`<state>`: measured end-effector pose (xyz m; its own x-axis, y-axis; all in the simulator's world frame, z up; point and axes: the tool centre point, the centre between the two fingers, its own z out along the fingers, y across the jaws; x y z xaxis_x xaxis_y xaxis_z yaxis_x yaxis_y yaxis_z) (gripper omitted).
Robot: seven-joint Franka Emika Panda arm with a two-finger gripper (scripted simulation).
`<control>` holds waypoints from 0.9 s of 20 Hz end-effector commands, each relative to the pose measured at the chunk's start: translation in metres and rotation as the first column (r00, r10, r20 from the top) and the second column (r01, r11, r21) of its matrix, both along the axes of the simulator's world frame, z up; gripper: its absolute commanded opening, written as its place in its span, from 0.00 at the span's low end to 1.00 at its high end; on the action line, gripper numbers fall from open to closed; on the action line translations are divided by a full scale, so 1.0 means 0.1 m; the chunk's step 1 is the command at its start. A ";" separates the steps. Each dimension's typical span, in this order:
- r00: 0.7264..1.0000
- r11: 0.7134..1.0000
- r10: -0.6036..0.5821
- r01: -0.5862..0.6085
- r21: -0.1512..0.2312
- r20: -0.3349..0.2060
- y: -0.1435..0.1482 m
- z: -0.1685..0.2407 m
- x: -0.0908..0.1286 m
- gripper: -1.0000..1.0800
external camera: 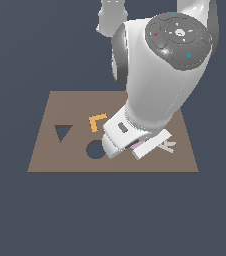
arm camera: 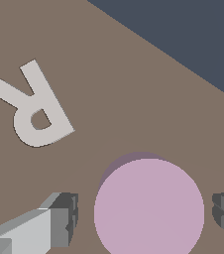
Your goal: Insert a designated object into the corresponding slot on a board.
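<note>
Board (external camera: 50, 155), brown: I see bare margin along its near edge. Round slot (external camera: 94, 150): partly covered by the wrist. Gripper (arm camera: 144, 212): spread wide, I see a finger (arm camera: 59, 221) on each side of the pink disc (arm camera: 149, 208), gaps showing. White R (arm camera: 34, 106): lies near the disc, mostly hidden in the exterior view.

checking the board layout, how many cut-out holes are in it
2: a triangular hole near the exterior view's left edge of the board, and a round hole beside it, partly covered by the pincer.
</note>
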<state>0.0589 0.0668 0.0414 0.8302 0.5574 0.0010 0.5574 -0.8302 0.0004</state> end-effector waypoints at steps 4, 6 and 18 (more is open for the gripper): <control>1.000 1.000 -0.001 0.001 0.000 -0.001 0.00 -0.11 -0.01 0.96; 1.000 1.000 -0.001 0.001 0.000 -0.001 0.00 -0.11 -0.01 0.00; 1.000 1.000 0.001 -0.001 -0.001 0.000 -0.01 -0.11 -0.01 0.00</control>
